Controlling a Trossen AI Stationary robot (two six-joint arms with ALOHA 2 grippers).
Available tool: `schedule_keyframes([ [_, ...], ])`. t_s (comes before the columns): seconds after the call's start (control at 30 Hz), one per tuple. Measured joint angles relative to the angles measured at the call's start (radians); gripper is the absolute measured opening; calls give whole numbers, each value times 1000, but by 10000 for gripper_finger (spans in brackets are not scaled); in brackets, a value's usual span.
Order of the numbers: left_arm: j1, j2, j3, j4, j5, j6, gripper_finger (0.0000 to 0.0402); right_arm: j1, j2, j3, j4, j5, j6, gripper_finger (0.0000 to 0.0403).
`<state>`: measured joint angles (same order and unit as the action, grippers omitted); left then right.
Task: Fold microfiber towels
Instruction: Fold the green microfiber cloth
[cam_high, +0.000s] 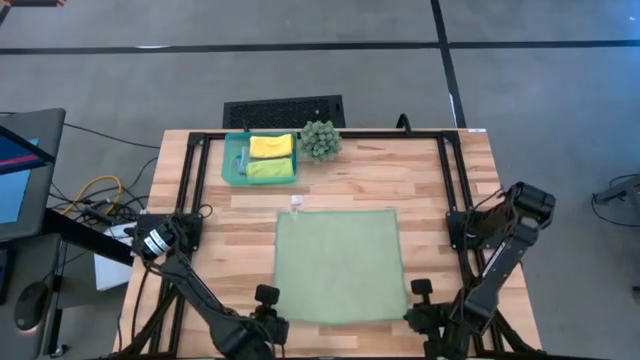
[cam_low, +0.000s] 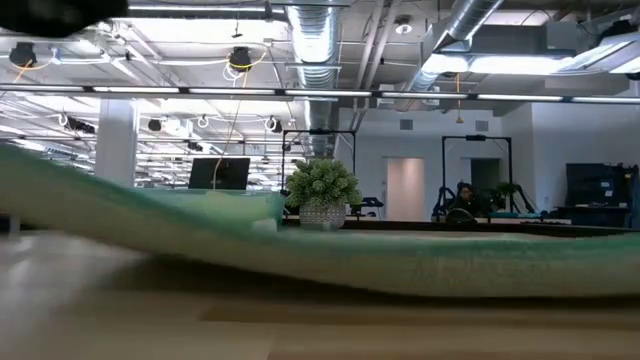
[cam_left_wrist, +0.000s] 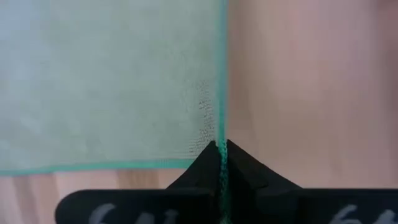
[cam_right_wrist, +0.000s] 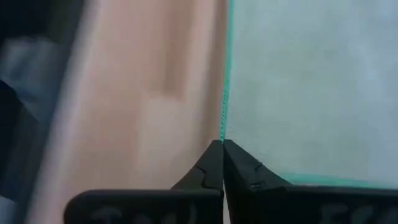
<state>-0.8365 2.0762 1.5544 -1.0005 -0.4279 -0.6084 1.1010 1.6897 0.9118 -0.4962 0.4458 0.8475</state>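
Sage towel: the pale sage green towel (cam_high: 340, 265) lies spread square on the wooden table (cam_high: 420, 180), its near edge lifted, in the middle of its near half, with a small white tag at its far left corner.
Left gripper: the left gripper (cam_left_wrist: 221, 148) sits at the towel's near left corner; its two dark fingers are pressed together with the towel's green stitched hem pinched between their tips.
Right gripper: the right gripper (cam_right_wrist: 222, 144) sits at the towel's near right corner; its fingers are likewise closed, the hem running straight into the seam between the tips.
Towel relative to jaws: in each wrist view the cloth extends away from the fingertips, one bound edge leading directly into the closed jaws and the adjoining edge running off sideways just beside them.
Low view: the towel's near edge (cam_low: 300, 255) appears as a pale green band, higher on the picture's left than on its right; it is clear of the table there, with the table top visible beneath the band.
Tray: a teal tray (cam_high: 232, 160) stands at the table's far edge, well apart from the spread towel, holding a folded yellow towel (cam_high: 271, 146) and a folded lime green towel (cam_high: 270, 169).
Plant: a spiky green plant (cam_high: 321, 140) stands just beside the tray.
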Motion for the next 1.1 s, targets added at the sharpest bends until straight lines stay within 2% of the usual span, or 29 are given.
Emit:
schedule_keyframes([
  [0.17, -31, 0, 199, -175, -42, -14, 0, -2, -34, 149, -67, 9, -9, 11],
  [0.37, -108, 0, 456, -321, -125, -37, 0, 56, -46, 391, -65, 70, -197, 9],
  [0.47, -155, -1, 571, -424, -236, -68, 0, 95, -47, 520, -126, 161, -259, 5],
  [0.57, -186, -1, 648, -550, -365, -103, 0, 108, -47, 626, -295, 250, -208, 4],
  [0.63, -180, -4, 660, -575, -421, -126, 0, 94, -49, 672, -445, 294, -122, 5],
  [0.7, -160, -9, 650, -571, -451, -80, 0, 63, -49, 694, -611, 316, -5, 4],
  [0.87, -61, -20, 573, -571, -503, -37, 0, -46, -49, 691, -1082, 316, 406, 5],
  [0.9, -35, -21, 550, -570, -510, -24, 0, -74, -54, 674, -1086, 318, 450, 6],
  [1.0, 36, -21, 492, -571, -573, -20, 0, -142, -91, 614, -1024, 316, 399, 6],
  [1.1, 75, -23, 476, -571, -638, -29, 0, -175, -114, 613, -1046, 328, 400, 3],
])
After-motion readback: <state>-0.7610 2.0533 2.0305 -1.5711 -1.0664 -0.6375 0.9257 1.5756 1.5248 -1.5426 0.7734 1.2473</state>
